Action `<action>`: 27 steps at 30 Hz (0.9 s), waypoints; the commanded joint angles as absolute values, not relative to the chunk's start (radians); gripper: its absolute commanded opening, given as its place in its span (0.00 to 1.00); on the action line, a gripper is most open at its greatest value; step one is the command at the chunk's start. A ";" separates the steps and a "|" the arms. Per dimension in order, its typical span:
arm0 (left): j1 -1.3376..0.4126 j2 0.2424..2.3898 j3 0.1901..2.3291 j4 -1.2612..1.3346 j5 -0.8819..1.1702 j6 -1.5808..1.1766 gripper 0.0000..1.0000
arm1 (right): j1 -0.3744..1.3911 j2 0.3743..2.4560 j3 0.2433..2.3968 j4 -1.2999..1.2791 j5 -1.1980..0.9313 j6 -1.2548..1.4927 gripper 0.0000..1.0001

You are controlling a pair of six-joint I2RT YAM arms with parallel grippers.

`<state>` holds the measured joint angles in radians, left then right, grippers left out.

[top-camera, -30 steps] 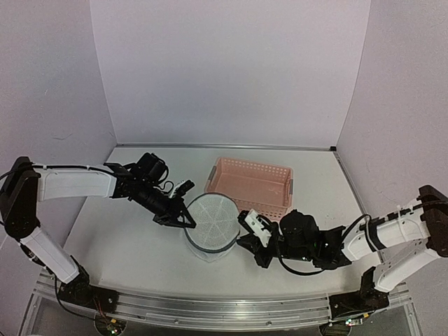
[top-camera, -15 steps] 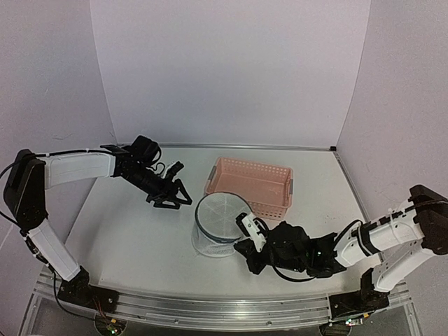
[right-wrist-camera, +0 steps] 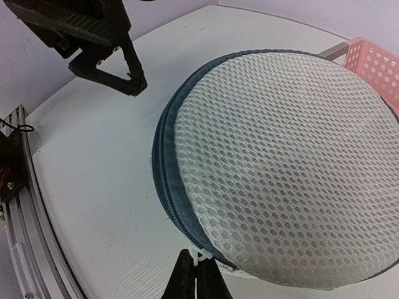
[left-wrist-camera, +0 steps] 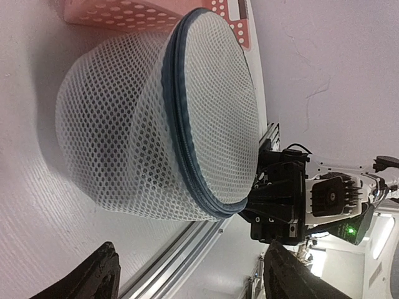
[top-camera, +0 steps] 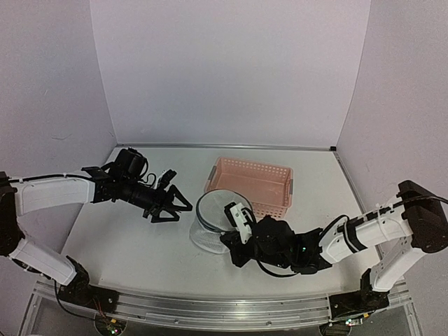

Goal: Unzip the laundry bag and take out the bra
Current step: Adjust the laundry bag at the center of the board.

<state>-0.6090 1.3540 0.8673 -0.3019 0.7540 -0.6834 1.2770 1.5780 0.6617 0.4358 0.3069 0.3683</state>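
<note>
The right hand (right-wrist-camera: 197, 280) was clenched on the small white zip pull (right-wrist-camera: 199, 255) at the near rim of the translucent white mesh laundry bag (right-wrist-camera: 280, 162), which sat tilted on the white desk (right-wrist-camera: 93, 187). Best, I reckoned, to drag along the dark zip track (right-wrist-camera: 163, 187), not upward. Arm stretched low; left hand (top-camera: 170, 203) hovered spread, well apart. No bra in sight.

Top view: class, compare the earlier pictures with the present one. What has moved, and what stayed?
The left end effector left the rim of the bag and drew back leftwards, open. The right end effector moved in to the bag's near edge, shut on the zip pull; the bag tipped. The pink basket stayed put.
</note>
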 commanded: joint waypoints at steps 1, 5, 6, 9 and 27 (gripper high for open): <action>-0.649 1.375 0.826 -0.054 0.801 -0.850 0.80 | 1.289 1.595 0.713 0.465 0.311 0.369 0.00; -0.668 1.426 0.838 -0.005 0.802 -0.882 0.80 | 1.293 1.600 0.716 0.452 0.318 0.359 0.00; -0.669 1.437 0.843 -0.004 0.804 -0.887 0.80 | 1.295 1.600 0.715 0.450 0.321 0.359 0.00; -0.671 1.469 0.867 0.030 0.812 -0.897 0.79 | 1.302 1.604 0.712 0.443 0.330 0.356 0.00; -0.686 1.604 0.937 0.027 0.844 -0.891 0.41 | 1.335 1.608 0.699 0.423 0.384 0.348 0.00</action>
<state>-0.6811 1.5974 0.8841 -0.0154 0.8177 -0.8928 1.3254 1.6047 0.6743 0.4076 0.3561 0.3592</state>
